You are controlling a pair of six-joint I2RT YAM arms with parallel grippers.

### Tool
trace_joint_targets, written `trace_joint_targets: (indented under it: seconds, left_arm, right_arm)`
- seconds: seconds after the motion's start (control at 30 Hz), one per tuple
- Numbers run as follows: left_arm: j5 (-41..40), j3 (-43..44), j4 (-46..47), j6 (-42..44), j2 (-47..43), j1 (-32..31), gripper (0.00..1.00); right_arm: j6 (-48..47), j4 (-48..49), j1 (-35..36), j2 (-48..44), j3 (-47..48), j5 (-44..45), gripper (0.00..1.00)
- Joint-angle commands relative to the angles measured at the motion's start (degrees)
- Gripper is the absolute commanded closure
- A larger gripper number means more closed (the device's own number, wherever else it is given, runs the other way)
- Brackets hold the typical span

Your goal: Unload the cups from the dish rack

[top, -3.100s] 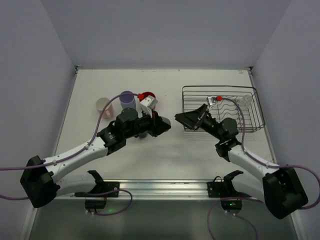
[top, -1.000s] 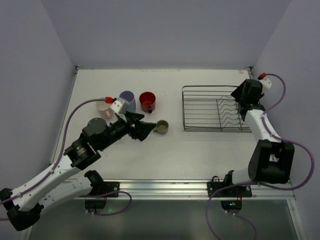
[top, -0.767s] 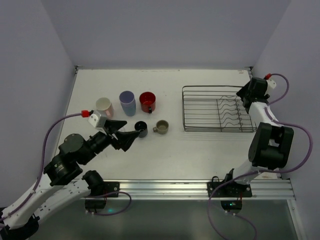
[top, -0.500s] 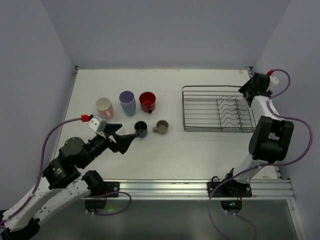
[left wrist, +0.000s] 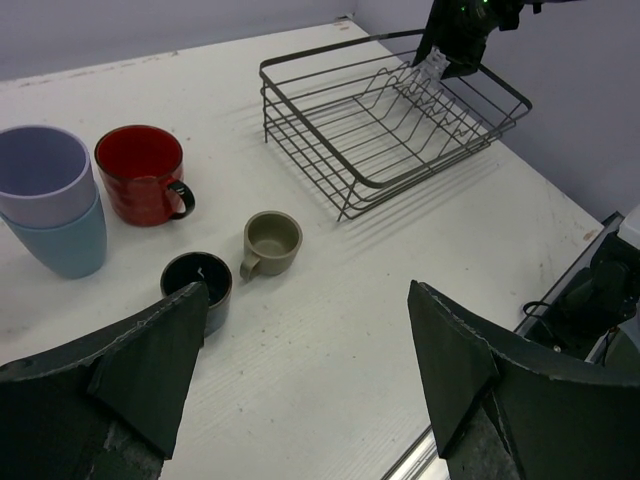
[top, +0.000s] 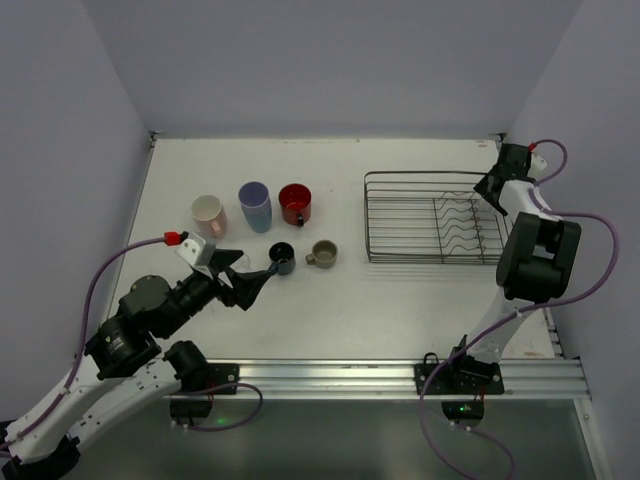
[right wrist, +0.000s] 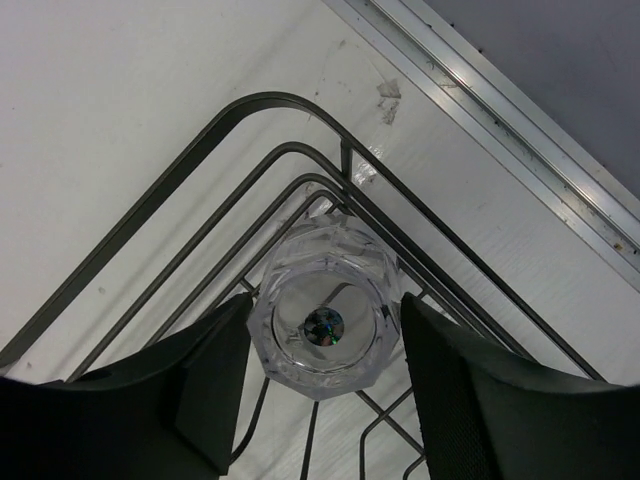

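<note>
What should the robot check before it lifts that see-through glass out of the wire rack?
1. Right tool straddles the clear glass: ok.
2. Its fingers grip the glass tightly: cannot tell.
3. Glass upright in the dish rack corner: ok.
4. Left tool open, far from the rack: ok.
5. Bare table near the olive cup for landing: ok.
</note>
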Motion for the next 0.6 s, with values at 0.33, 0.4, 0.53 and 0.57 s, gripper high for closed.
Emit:
trace_joint_targets:
  seconds: [0.33, 0.4, 0.53, 0.57]
  left_arm:
    - [-1.2, -0.2, -0.4, 1.5, 0.3, -0.1, 0.15]
    - [-1.0, -0.1, -0.2, 1.4, 0.9, 0.0, 0.15]
    - [-0.2, 0.1, 0.3, 1.1, 1.7, 0.1, 0.15]
    - [0.1, 0.1, 0.5, 1.1, 1.8, 0.1, 0.16]
  right_arm:
    - [-2.3, 3.2, 0.1, -5.9, -1.5, 1.1, 0.74]
    - [-3.0, 6.3, 0.2, -10.7, -3.3, 0.8, 0.79]
    - [-3.6, 10.4, 1.0, -19.2, -9.0, -0.3, 0.81]
    - [-3.1, 10.7, 1.5, -20.8, -9.8, -0.8, 0.81]
